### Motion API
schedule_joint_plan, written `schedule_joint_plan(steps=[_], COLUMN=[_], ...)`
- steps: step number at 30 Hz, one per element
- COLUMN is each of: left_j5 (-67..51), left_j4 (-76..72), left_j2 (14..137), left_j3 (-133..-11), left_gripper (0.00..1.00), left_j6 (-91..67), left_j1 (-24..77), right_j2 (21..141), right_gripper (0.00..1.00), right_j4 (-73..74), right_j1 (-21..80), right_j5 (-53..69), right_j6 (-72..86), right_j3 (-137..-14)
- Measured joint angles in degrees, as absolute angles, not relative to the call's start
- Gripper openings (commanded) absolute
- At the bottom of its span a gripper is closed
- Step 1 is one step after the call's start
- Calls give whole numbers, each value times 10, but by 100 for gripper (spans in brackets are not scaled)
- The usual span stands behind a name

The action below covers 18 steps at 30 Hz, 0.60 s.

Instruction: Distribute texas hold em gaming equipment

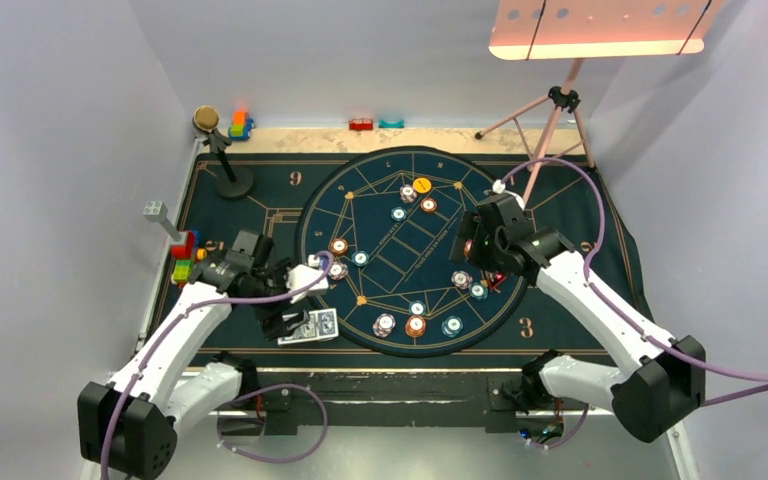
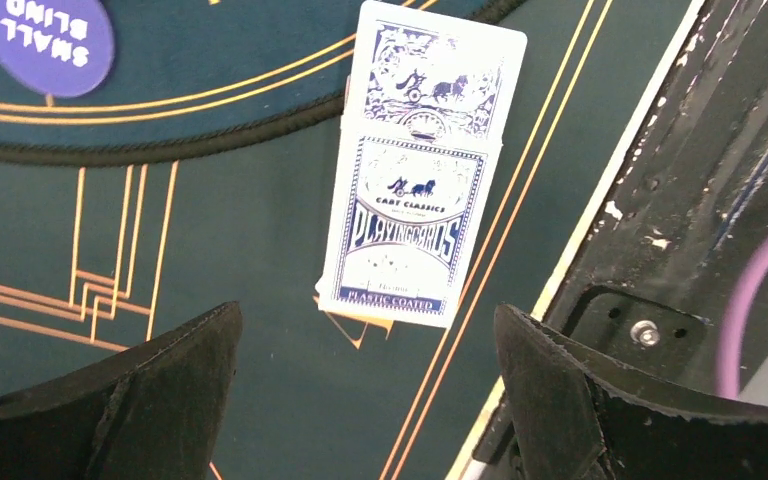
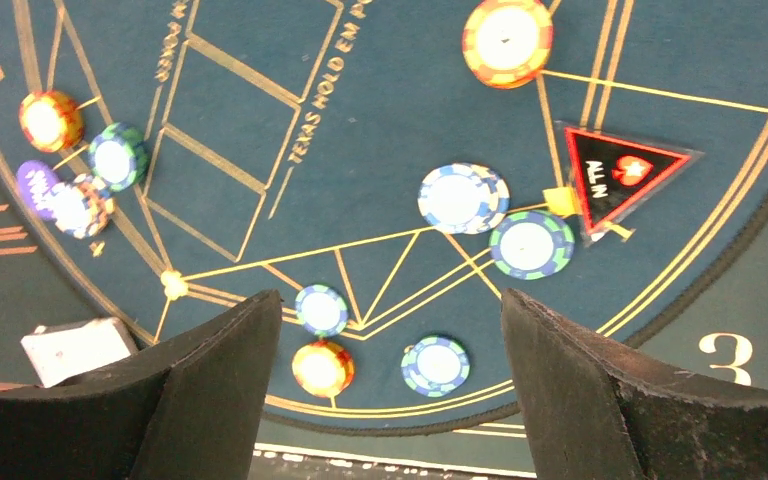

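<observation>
A blue-and-white playing-card pack (image 2: 415,170) lies flat on the dark cloth, just outside the round mat's near-left rim; it also shows in the top view (image 1: 312,326). My left gripper (image 2: 365,330) is open and empty, hovering just short of the pack. A blue "small blind" disc (image 2: 48,42) lies on the mat. My right gripper (image 3: 390,310) is open and empty above the mat's right side. Below it lie a white chip stack (image 3: 462,197), a teal chip (image 3: 531,244), an orange chip (image 3: 322,367) and a black "all in" triangle (image 3: 620,178). More chip groups ring the mat (image 1: 415,325).
Colourful toy blocks (image 1: 184,258) sit at the left edge of the cloth, more at the back (image 1: 240,124). A black stand (image 1: 230,170) rises at back left, a tripod (image 1: 550,110) at back right. The table's black front edge (image 2: 680,200) runs close beside the pack.
</observation>
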<state>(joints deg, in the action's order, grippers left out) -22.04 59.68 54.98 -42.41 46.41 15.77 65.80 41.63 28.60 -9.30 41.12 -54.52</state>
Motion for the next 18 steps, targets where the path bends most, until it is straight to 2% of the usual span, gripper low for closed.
schedule_joint_plan(steps=[8, 18], left_j5=[-220, -197], left_j4=[519, 456], left_j2=[599, 635], left_j3=[-381, -348], left_gripper=[100, 100], left_j6=[491, 491], left_j1=[201, 242], right_j2=[657, 680], right_gripper=[87, 90], right_j4=[399, 381], right_j1=[286, 285], right_j5=[-34, -15], right_j6=[383, 367], right_j3=[-567, -602])
